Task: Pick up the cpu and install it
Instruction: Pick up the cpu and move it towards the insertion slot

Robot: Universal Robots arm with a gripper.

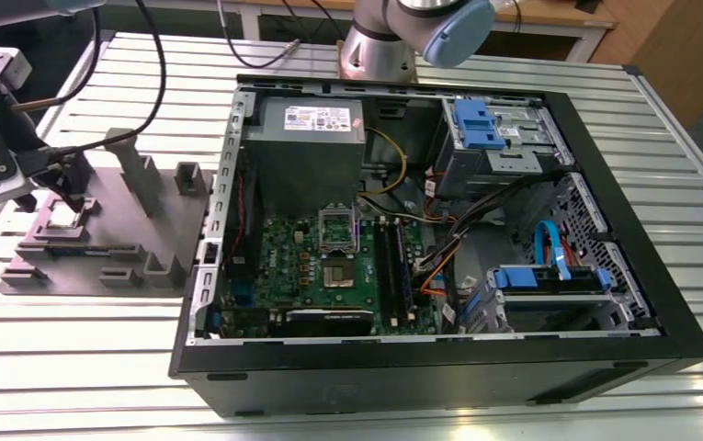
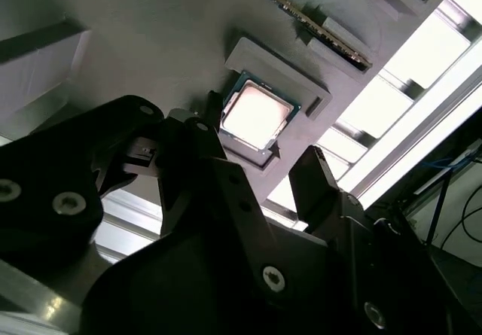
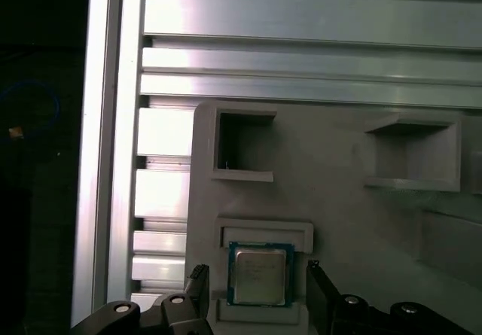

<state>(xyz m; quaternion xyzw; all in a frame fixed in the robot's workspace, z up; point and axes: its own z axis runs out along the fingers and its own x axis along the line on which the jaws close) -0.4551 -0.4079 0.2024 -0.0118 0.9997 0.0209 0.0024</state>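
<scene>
The cpu (image 1: 72, 215) (image 2: 256, 114) (image 3: 260, 275), a small square chip with a silvery top, lies flat in a shallow recess of the grey block (image 1: 142, 230) at the exterior view's left. My gripper (image 1: 67, 188) (image 2: 256, 154) (image 3: 258, 293) hangs just above it, open. In both wrist views one dark finger (image 2: 192, 135) stands on each side of the chip, a little apart from its edges. Nothing is held.
An open computer case (image 1: 645, 303) lies on the slatted metal table (image 1: 82, 386) to the exterior view's right of the block. Inside it is a green board (image 1: 284, 253) with a metal socket frame (image 1: 336, 234), cables and blue drive brackets. Upright posts (image 1: 142, 179) rise from the block.
</scene>
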